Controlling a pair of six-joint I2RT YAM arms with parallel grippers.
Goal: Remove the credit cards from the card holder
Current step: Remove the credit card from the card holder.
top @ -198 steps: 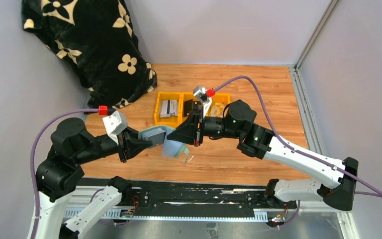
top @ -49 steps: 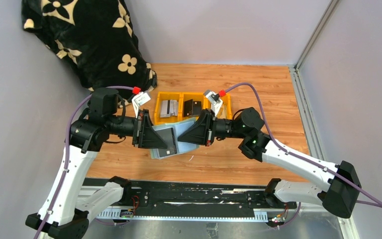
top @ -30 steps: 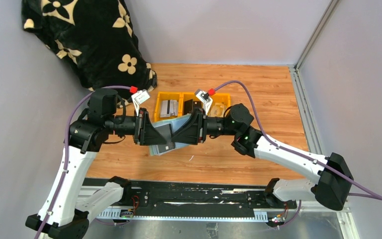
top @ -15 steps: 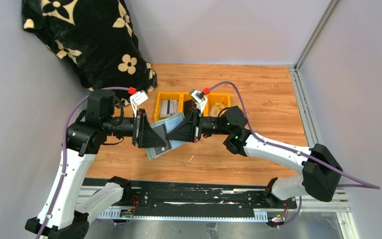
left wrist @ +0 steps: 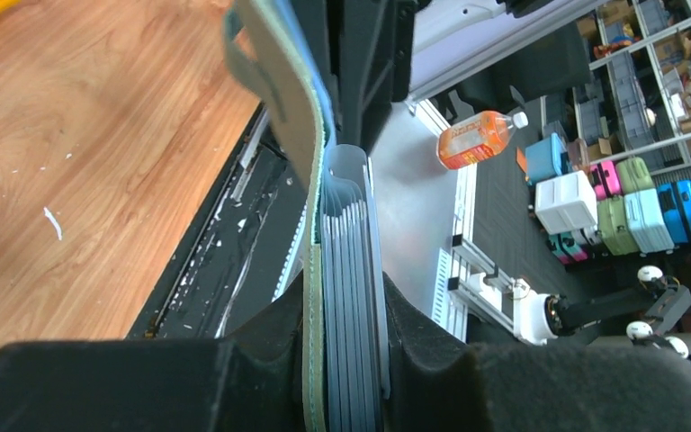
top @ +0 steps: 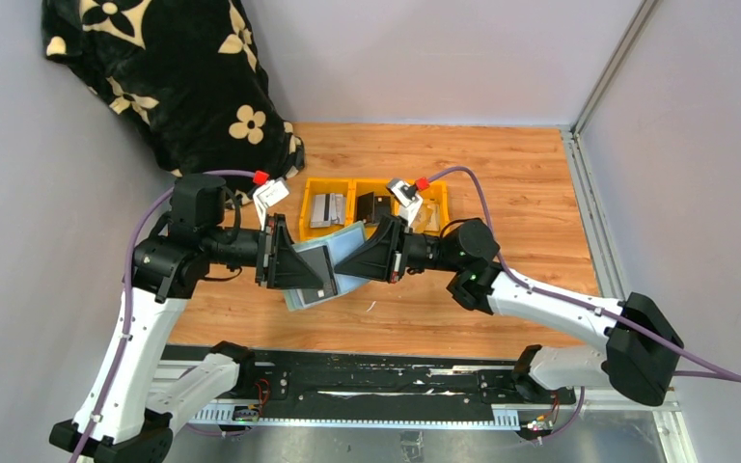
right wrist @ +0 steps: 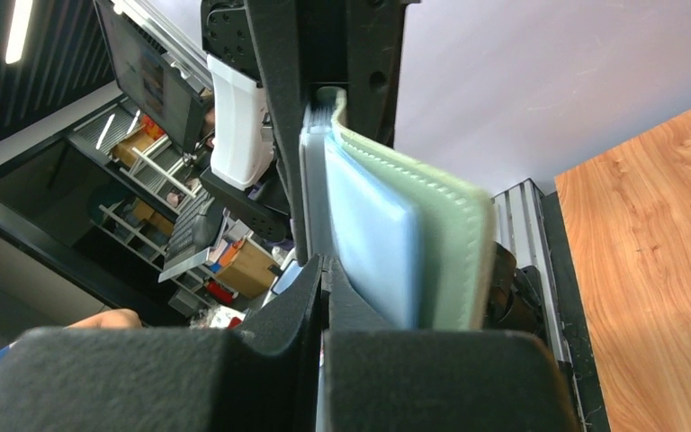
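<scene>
The grey-green card holder (top: 301,295) hangs open above the table between both arms. My left gripper (top: 320,273) is shut on its stack of grey pockets and cards (left wrist: 351,270), and the green cover (left wrist: 274,81) stands up past the fingers. From the right, my right gripper (top: 349,261) meets the holder with its jaws shut. In the right wrist view a thin grey card (right wrist: 310,189) runs down between the right gripper's (right wrist: 324,270) fingers, with a light blue leaf (right wrist: 373,234) and the green cover (right wrist: 450,243) lying outside them.
Three yellow bins (top: 326,230) stand in a row behind the grippers, holding grey and dark cards. A black blanket with cream flowers (top: 174,87) fills the back left corner. A metal rail (top: 598,87) borders the wooden table (top: 502,164) on the right.
The right gripper is shut on the holder's edge as before and has come down a little. The left gripper keeps hold of the holder in about the same place.
</scene>
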